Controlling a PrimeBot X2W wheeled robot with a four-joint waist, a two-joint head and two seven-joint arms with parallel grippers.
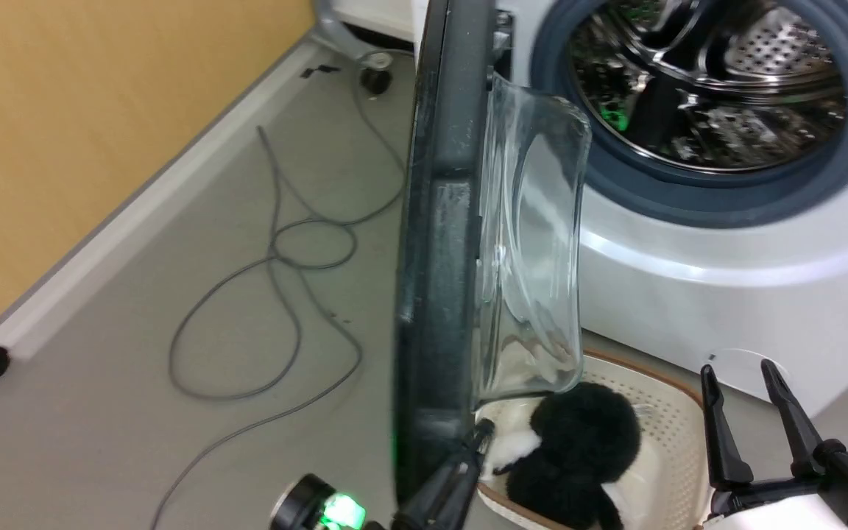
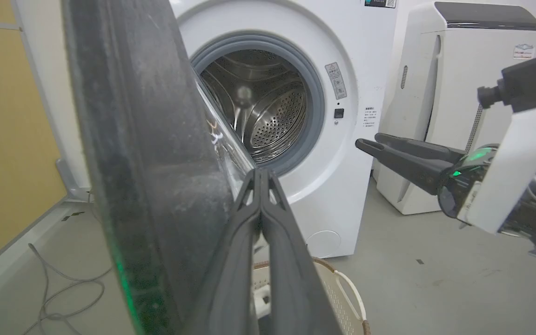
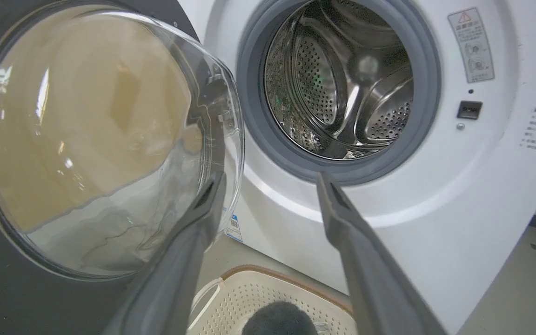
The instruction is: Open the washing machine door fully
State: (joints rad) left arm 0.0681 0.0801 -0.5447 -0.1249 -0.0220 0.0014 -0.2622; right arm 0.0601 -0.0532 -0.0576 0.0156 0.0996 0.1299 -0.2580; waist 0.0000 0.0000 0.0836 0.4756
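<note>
Standing edge-on left of white front-loading washing machine [image 1: 689, 294], round glossy black door with bulging glass bowl [image 1: 439, 221]: likely stiff, heavy, glass slick; push dark inner rim [image 3: 7, 298]. Left gripper [image 2: 261, 174] pinched together, empty; right gripper [image 1: 751, 397] spread wide

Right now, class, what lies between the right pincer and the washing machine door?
In the head view, a white perforated basket holding a black fluffy item lies between the right pincer and the washing machine door.

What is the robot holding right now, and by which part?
Nothing. The left claw is shut on nothing, beside the washing machine door's inner rim; the right claw is open and empty.
</note>
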